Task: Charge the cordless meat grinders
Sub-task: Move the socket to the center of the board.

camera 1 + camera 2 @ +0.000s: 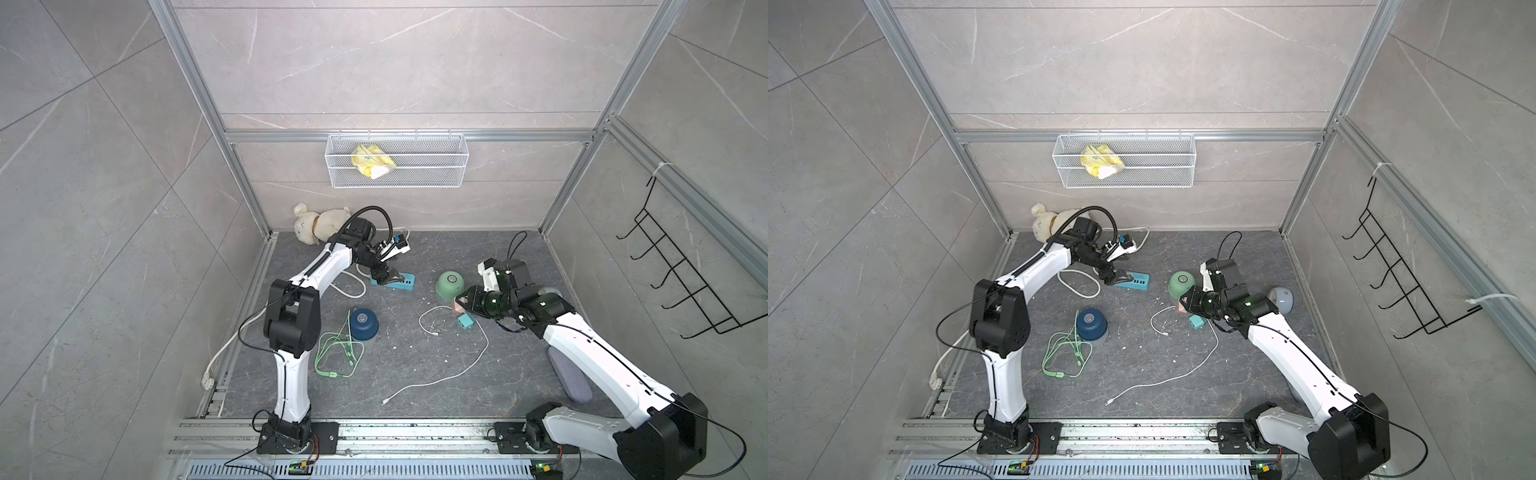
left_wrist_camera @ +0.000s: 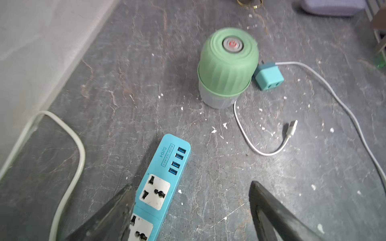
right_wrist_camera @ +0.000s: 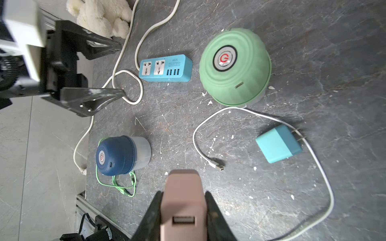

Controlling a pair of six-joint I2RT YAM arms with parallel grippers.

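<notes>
Grinders: I count two, both standing on the dark tabletop (image 1: 415, 374). The navy grinder (image 1: 363, 325) sits right against the coiled green cable (image 3: 127, 188). The mint grinder (image 1: 450, 286) stands between the blue power strip (image 1: 401, 284) and the teal adapter (image 1: 466, 321).

I judge them light, rigid plastic, slick on the clear cups. I'd grip the ribbed dome and keep its side charge port free.

One white USB cable (image 3: 193, 135) lies loose. Of the two adapters, the teal one is on the table and the pink adapter (image 3: 181, 183) is clamped in my right gripper (image 3: 183, 194). My left gripper (image 1: 388, 277) hovers spread wide over the strip, holding nothing.
</notes>
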